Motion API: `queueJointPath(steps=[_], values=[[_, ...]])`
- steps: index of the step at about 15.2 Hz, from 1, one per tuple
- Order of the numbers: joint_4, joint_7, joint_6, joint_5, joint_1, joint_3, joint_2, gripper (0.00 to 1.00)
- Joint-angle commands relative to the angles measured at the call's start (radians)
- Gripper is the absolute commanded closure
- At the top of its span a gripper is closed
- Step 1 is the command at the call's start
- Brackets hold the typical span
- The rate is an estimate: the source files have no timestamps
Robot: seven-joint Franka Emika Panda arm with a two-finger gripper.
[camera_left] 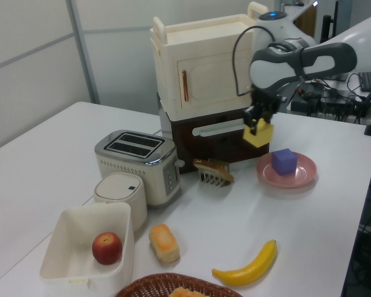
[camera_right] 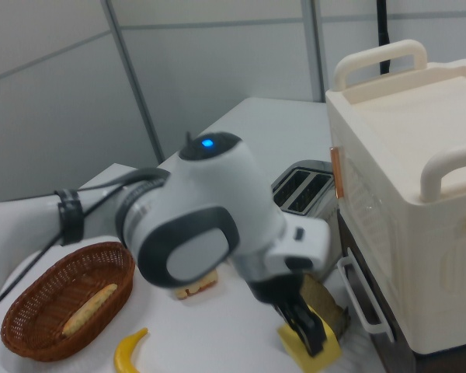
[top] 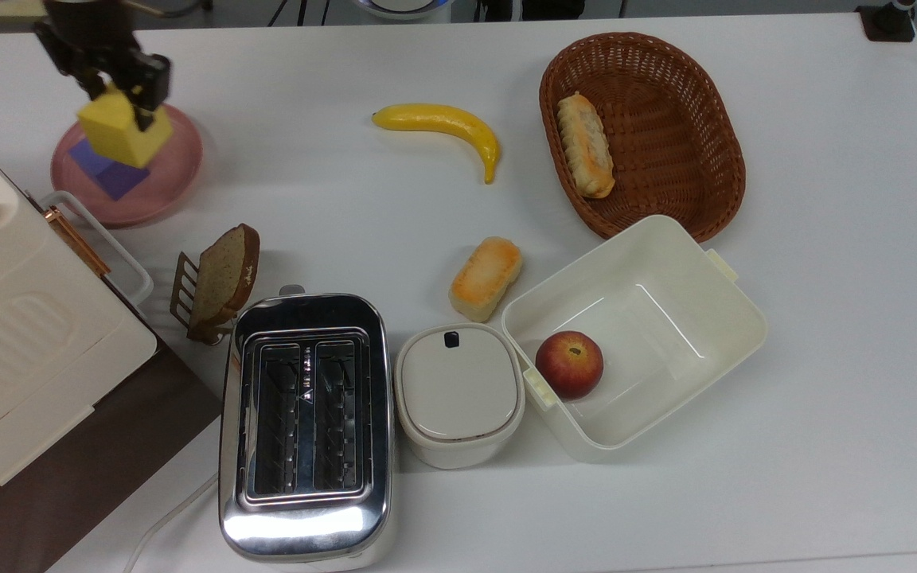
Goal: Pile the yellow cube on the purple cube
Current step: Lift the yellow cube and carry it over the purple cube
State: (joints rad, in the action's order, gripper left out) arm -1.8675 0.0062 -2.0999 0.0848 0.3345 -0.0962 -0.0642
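Note:
My gripper (top: 116, 91) is shut on the yellow cube (top: 120, 131) and holds it in the air. The purple cube (top: 104, 169) sits on the pink plate (top: 172, 171) and, in the top view, is partly covered by the yellow cube. In the left view the yellow cube (camera_left: 260, 134) hangs in my gripper (camera_left: 256, 124), above and to the left view's left of the purple cube (camera_left: 284, 161). The two cubes do not touch. In the right view the gripper (camera_right: 304, 326) grips the yellow cube (camera_right: 314, 354) near the bottom edge.
A slice of bread in a small rack (top: 220, 278), a toaster (top: 305, 426) and a cream cabinet (top: 13, 334) stand near the plate. Further off lie a banana (top: 446, 127), a bread roll (top: 486, 277), a wicker basket (top: 713, 159), a lidded pot (top: 458, 394) and a white tub (top: 737, 318) holding an apple (top: 569, 364).

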Motion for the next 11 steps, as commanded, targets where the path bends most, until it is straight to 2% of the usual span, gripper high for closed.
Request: queueJointPath(steps=[1, 7, 11], values=[[-0.005, 0.025, 0.02, -0.056, 0.0, -0.06, 0.0, 0.73], [-0.012, 0.023, 0.017, -0.057, 0.001, -0.134, -0.026, 0.73], [-0.021, 0.015, 0.012, -0.057, 0.005, -0.164, -0.054, 0.73]])
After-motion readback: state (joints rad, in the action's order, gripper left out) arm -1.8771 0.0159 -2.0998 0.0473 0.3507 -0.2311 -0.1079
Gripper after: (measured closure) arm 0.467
